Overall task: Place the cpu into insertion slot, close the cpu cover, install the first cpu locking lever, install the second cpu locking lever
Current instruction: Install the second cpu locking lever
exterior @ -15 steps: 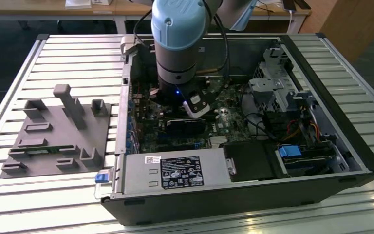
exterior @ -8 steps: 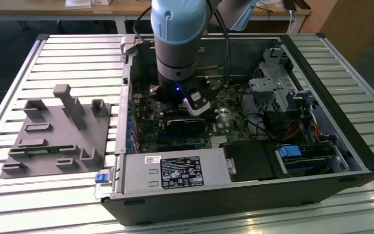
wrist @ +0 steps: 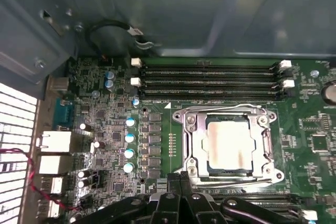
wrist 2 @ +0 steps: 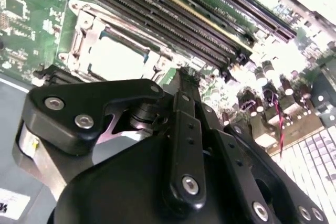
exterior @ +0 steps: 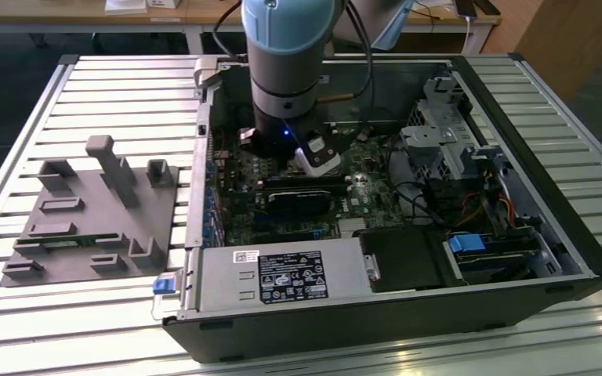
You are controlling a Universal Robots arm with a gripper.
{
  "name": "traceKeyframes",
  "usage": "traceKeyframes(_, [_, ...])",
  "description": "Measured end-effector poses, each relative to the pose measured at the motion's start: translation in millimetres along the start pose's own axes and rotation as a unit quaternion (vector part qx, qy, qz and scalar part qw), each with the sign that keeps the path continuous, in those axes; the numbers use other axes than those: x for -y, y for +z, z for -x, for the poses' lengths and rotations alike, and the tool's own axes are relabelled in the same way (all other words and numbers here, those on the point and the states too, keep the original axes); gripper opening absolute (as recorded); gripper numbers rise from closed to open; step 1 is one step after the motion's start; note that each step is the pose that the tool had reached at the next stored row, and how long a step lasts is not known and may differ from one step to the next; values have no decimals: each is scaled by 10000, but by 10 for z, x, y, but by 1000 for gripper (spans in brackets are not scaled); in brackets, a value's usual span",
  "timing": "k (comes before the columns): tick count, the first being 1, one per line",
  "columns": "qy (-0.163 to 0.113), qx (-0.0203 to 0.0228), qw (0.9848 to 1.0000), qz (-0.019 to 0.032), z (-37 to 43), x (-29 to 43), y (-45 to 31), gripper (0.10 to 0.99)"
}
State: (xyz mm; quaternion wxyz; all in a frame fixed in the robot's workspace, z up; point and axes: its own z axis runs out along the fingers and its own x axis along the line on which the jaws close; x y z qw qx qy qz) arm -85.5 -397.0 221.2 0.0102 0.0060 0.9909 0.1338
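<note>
The cpu (wrist: 231, 145), a square chip with a pale metal top, lies flat in the insertion slot (wrist: 208, 168) on the green motherboard (wrist: 105, 129). The silver cpu cover (wrist: 192, 129) lies down around it as a frame. In the second wrist view the cpu (wrist 2: 113, 56) and the cpu cover (wrist 2: 79, 32) sit just beyond my fingertips. My gripper (wrist: 180, 178) hovers at the socket's edge, shut with nothing in it. In the exterior view the gripper (exterior: 324, 166) reaches down into the open computer case over the motherboard (exterior: 369, 196).
Long black memory slots (wrist: 210, 77) run beside the socket. Case walls, a drive cage (exterior: 437, 137) and loose cables (exterior: 432, 205) crowd the exterior view's right. A power supply (exterior: 280, 278) lies at the front. A grey fixture plate (exterior: 92, 211) rests on the slatted table.
</note>
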Motion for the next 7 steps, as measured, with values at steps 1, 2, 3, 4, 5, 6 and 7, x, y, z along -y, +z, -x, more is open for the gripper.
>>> traceKeyframes(1, [0,0,10000,3,1,-5,-18,122])
traceKeyframes(2, [0,0,10000,5,1,-7,-24,122])
traceKeyframes(3, [0,0,10000,7,1,-7,-23,122])
traceKeyframes(4, [0,1,10000,8,1,-7,-23,122])
traceKeyframes(5, [0,0,10000,8,1,-7,-23,122])
traceKeyframes(6, [1,0,10000,8,0,-7,-23,122])
traceKeyframes(7, [0,0,10000,9,0,-7,-24,122])
